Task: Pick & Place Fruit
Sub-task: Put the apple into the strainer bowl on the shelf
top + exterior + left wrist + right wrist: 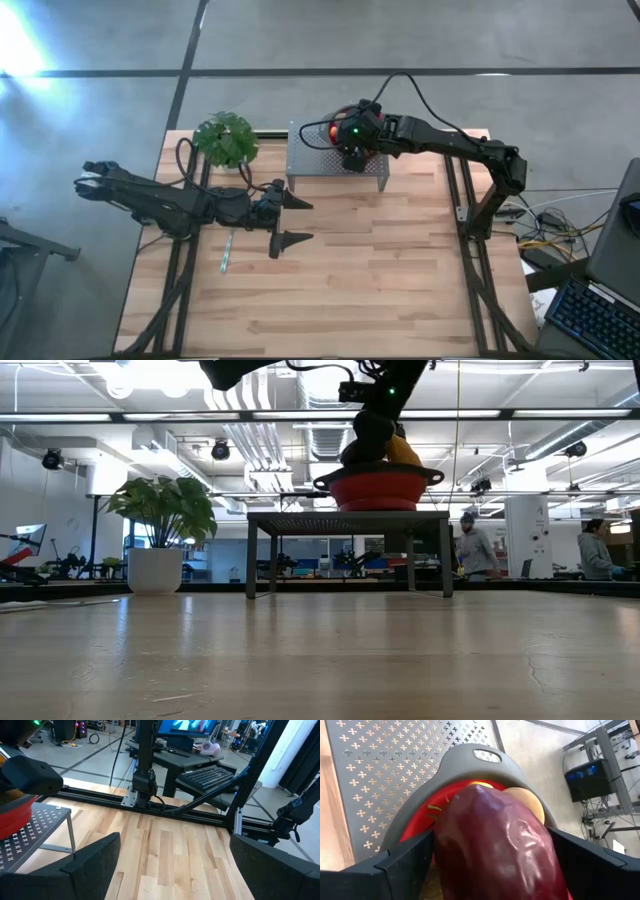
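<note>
The left gripper (296, 221) waits over the bare counter (380, 290), its jaws wide and empty, well apart from any fruit. The right gripper (352, 152) hangs over the red colander (379, 488) on the perforated metal stand (315, 162). Its jaws stand wide around a dark plum (500, 845), whose long axis runs along the fingers. Whether they press it I cannot tell. Only the right wrist view shows the plum; the high view hides it.

An open-plan robotics lab: exposed ceiling ducts (300, 435), keyboard desk (205, 775), concrete floor (400, 35).
</note>
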Available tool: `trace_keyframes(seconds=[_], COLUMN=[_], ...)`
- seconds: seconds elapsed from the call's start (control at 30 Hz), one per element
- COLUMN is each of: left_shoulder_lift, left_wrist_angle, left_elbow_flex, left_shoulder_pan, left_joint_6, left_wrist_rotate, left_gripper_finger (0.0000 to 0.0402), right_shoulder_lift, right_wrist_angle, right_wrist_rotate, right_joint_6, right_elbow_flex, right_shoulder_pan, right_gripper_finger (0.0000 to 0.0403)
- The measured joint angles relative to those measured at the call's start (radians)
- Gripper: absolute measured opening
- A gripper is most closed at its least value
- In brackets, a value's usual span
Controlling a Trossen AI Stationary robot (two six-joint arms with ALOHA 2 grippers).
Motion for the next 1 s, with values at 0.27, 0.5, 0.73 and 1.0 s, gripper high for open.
trace_keyframes(seconds=[0.27,0.5,0.73,1.0], left_shoulder_lift=[0.000,0.000,0.000,0.000], left_wrist_angle=[0.000,0.000,0.000,-0.001], left_elbow_flex=[0.000,0.000,0.000,0.000], left_shoulder_pan=[0.000,0.000,0.000,0.000], left_joint_6=[0.000,0.000,0.001,0.001], left_wrist_rotate=[0.000,0.000,0.000,0.000], left_gripper_finger=[0.0380,0.0381,0.0381,0.0380], right_shoulder_lift=[0.000,-0.002,-0.023,-0.052], right_wrist_angle=[0.000,-0.024,-0.040,-0.046], right_wrist_rotate=[0.000,0.000,-0.002,-0.002], right_joint_6=[-0.035,-0.035,-0.035,-0.033], right_elbow_flex=[0.000,0.007,0.007,0.007], right_shoulder_pan=[0.000,0.000,0.003,0.006], right_gripper_finger=[0.0384,0.0384,0.0384,0.0384])
